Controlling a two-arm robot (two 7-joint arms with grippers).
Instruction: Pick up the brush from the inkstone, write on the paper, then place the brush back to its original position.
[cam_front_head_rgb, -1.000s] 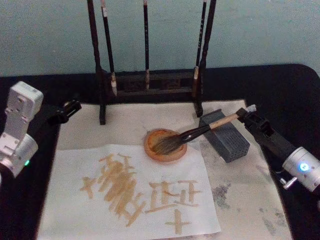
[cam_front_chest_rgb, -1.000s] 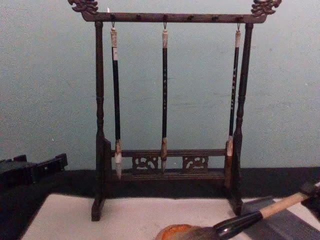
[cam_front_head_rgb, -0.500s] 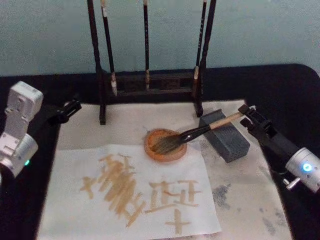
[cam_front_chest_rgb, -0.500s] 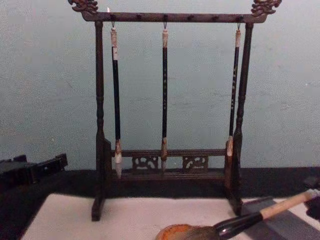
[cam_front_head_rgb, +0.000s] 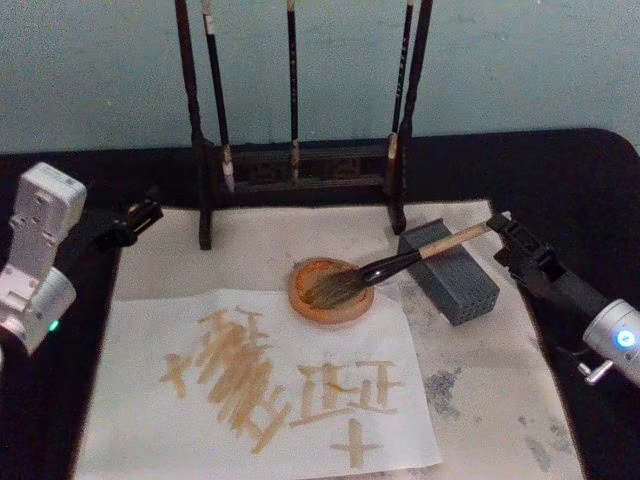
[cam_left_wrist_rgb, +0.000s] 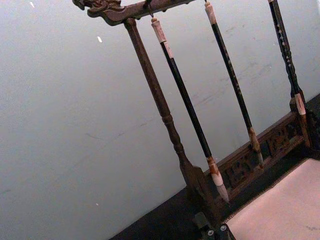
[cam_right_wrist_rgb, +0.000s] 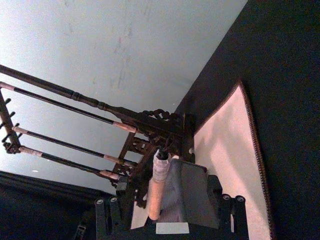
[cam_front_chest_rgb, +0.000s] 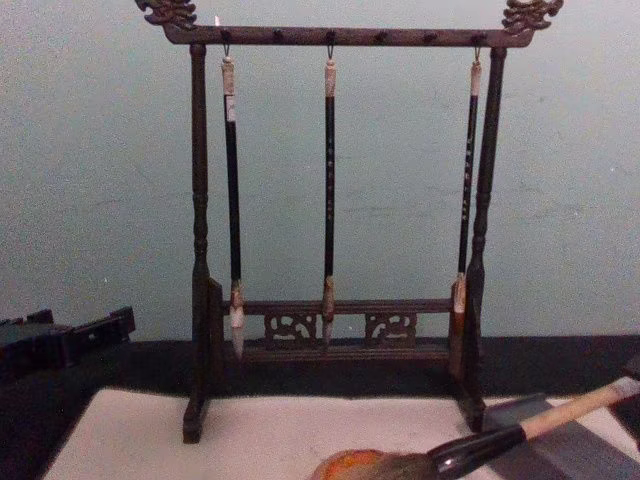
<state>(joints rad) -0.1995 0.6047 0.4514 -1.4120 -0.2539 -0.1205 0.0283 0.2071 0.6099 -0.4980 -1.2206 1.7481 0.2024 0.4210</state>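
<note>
paper (cam_front_head_rgb: 300, 400): nearest the robot in the head view, flat on a larger pale mat (cam_front_head_rgb: 480, 400); tan strokes cover its middle, and its near edge is cut off by the frame.
inkstone (cam_front_head_rgb: 331, 291): just beyond the paper's far edge, on the mat; in the chest view only its top rim peeks above the bottom edge.
brush (cam_front_head_rgb: 400, 264): bristles rest in the inkstone, handle slants up and to the right across the grey block (cam_front_head_rgb: 450, 272); the chest view cuts the bristles off low, while the head view shows the full length.
right gripper (cam_front_head_rgb: 507, 235): at the right, just beyond the brush's pale end cap. In the right wrist view the handle end points up between the two dark fingers (cam_right_wrist_rgb: 107, 212), with gaps either side, so the jaws stand apart and grip nothing.
left gripper (cam_front_head_rgb: 140, 215): at the mat's far left corner, well apart from the brush; its jaws are parted. The left wrist view shows just two small tips at the frame edge.
brush stand (cam_front_head_rgb: 300, 170): farthest back, against the wall; the head view crops its top, the chest view shows the whole frame with three slim brushes (cam_front_chest_rgb: 329, 180) hanging.
</note>
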